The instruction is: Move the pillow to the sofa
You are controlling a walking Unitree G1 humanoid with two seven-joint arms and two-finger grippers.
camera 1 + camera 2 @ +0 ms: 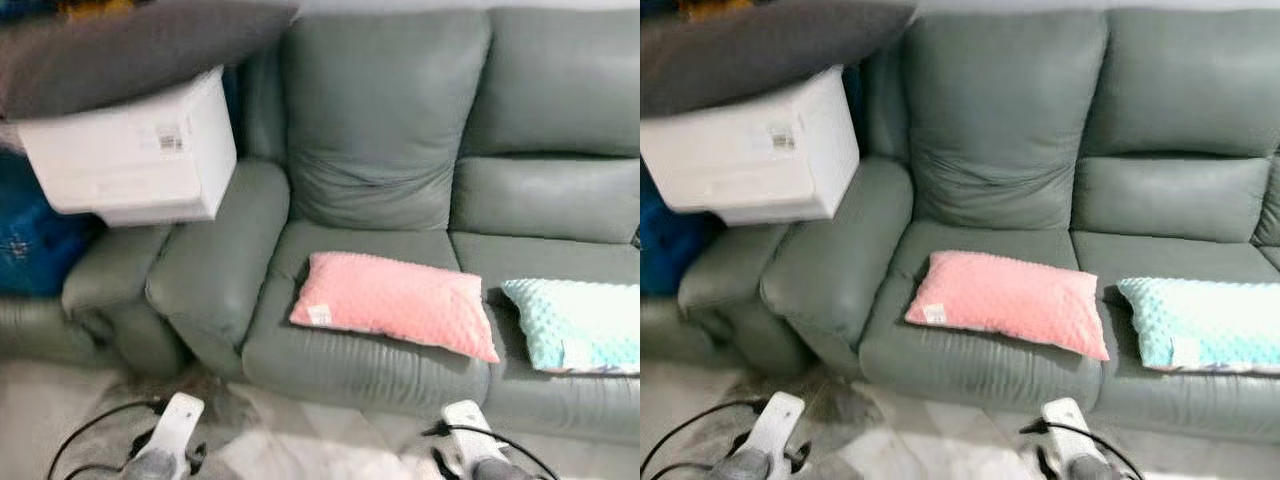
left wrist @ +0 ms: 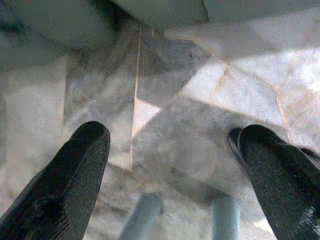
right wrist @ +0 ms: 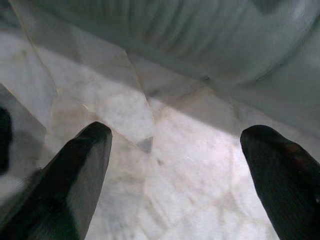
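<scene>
A pink dotted pillow (image 1: 392,303) lies flat on the seat of the grey-green leather sofa (image 1: 385,130), near its front edge. A pale mint pillow (image 1: 580,322) lies on the seat to its right. Both arms hang low in front of the sofa, their wrists at the bottom of the head views. My left gripper (image 2: 172,150) is open over the marble floor, nothing between its black fingers (image 2: 75,180). My right gripper (image 3: 175,150) is open too, above the floor by the sofa's base.
A white box (image 1: 135,155) rests on the sofa's left armrest (image 1: 215,260) with a dark grey cushion (image 1: 120,50) on top. Something blue (image 1: 30,245) sits at the far left. Black cables (image 1: 90,430) trail by the wrists over the marble floor (image 2: 240,75).
</scene>
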